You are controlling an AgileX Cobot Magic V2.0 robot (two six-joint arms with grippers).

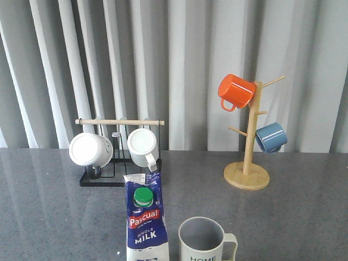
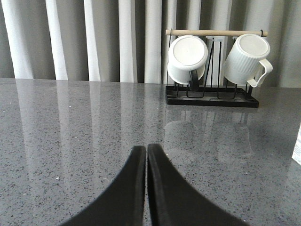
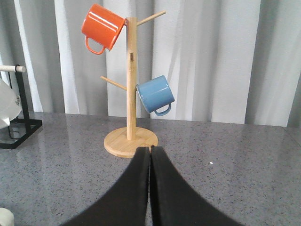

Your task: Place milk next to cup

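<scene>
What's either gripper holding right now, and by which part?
Nothing. The left gripper and right gripper are both shut on empty air above the table. The milk stands free beside the cup.

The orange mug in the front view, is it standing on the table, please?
No, the orange mug hangs from an upper peg of the wooden mug tree.

Near edge of the desk [image 1: 54, 217]: milk [image 1: 145, 223] stands upright, cup [image 1: 206, 242] just beside it on its right. Far left: a rack [image 1: 119, 155] carrying two mugs. Far right: a mug tree [image 1: 247, 155] with two mugs hung on its pegs.
</scene>
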